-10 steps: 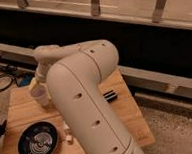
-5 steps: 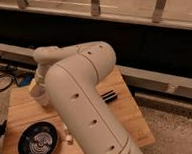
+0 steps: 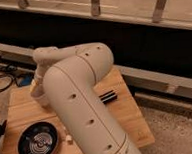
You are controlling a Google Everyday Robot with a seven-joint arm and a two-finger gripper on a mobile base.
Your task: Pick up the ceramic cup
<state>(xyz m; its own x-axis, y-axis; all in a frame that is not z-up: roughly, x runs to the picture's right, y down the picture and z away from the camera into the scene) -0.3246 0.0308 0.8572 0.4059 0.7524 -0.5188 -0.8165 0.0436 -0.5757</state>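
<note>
So here's your view: the arm (image 3: 84, 102) takes up most of the middle. It rises from the counter's near edge, bends at a fat elbow over the far edge, then reaches left and drops down toward the far left corner. Your gripper (image 3: 39, 82) is at the end of that last bit, low over the wooden counter (image 3: 125, 117) near the far left corner. The wrist and arm cover most of it, so honestly I can't tell if it's spread, closed or gripping anything.

The ceramic cup (image 3: 37, 97) is right there too, a small whitish shape poking out just under and left of the gripper, close to the left edge. It's partly hidden by the arm, and whether the two are touching I can't make out.

Other stuff on the counter: a dark round bowl (image 3: 38, 142) with pale rings inside, at the near left corner, a tiny white bit (image 3: 68, 139) just beside it, and a black striped thing (image 3: 107, 96) toward the right edge, past the arm. Off the left edge you've got some black cables (image 3: 0, 81).
</note>
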